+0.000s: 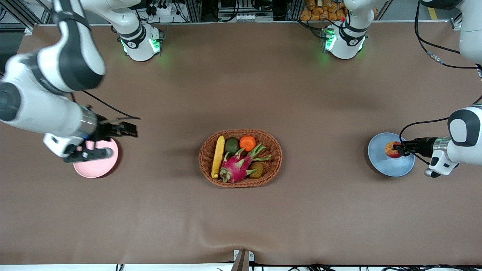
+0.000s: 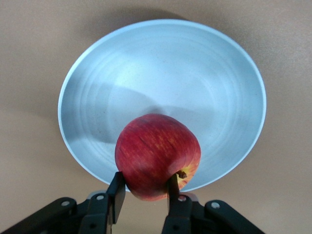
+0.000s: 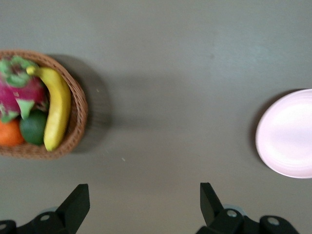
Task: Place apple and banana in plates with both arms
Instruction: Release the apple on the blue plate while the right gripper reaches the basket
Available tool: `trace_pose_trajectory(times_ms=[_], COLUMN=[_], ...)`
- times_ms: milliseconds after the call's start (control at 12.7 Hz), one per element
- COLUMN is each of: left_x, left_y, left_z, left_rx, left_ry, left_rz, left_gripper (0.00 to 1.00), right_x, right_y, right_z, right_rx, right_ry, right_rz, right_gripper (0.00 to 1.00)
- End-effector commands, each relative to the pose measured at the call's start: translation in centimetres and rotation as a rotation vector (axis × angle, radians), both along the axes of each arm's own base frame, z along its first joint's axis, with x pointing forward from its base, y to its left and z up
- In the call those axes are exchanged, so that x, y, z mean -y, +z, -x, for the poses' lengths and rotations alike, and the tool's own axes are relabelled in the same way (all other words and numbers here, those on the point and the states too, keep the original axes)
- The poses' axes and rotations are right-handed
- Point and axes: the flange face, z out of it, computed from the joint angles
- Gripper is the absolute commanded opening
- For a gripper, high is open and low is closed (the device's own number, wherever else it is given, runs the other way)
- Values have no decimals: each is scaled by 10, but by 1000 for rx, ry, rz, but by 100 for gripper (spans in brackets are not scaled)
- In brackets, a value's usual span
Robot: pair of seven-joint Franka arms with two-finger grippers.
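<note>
The red apple (image 1: 392,149) (image 2: 156,153) hangs just over the light blue plate (image 1: 388,163) (image 2: 161,73) at the left arm's end of the table, with my left gripper (image 1: 398,148) (image 2: 145,181) shut on it. The yellow banana (image 1: 218,156) (image 3: 57,109) lies in the wicker basket (image 1: 241,182) at mid-table, along the side toward the right arm's end. My right gripper (image 1: 131,127) (image 3: 144,187) is open and empty, up over bare table between the basket and the pale pink plate (image 1: 96,169) (image 3: 287,134). The right arm hides part of the pink plate in the front view.
The basket (image 3: 78,122) also holds an orange (image 1: 247,142), a green fruit (image 1: 231,145), a magenta dragon fruit (image 1: 236,167) and a brownish fruit (image 1: 257,170). Brown cloth covers the table (image 1: 241,226). Both arm bases (image 1: 141,43) (image 1: 344,41) stand farthest from the front camera.
</note>
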Motion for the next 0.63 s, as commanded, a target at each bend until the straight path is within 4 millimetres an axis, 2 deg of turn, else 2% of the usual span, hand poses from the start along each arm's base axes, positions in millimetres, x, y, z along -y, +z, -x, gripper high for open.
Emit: trace_pose_trajectory(times_ms=[0, 79, 157, 236, 315, 393, 551], left_x=[10, 12, 13, 13, 13, 25, 38], left_y=[11, 15, 24, 43, 82, 121, 198], left_z=[-5, -7, -10, -16, -22, -26, -20], left_rx=[31, 38, 51, 77, 129, 149, 225], left_ry=[-20, -22, -17, -11, -6, -1, -10], left_rz=[14, 12, 5, -6, -25, -36, -71], left_gripper=[71, 100, 100, 100, 100, 100, 100], right_x=[-42, -59, -81, -98, -114, -126, -163], right_y=[-22, -32, -42, -55, -68, -80, -98], right_z=[-31, -36, -41, -45, -49, -53, -50], right_rx=[47, 51, 58, 57, 63, 74, 105], right_ry=[-132, -180, -249, -336, -422, -515, -649], right_rz=[-6, -3, -4, -3, -8, -21, -56], right_gripper=[100, 100, 100, 100, 100, 100, 100])
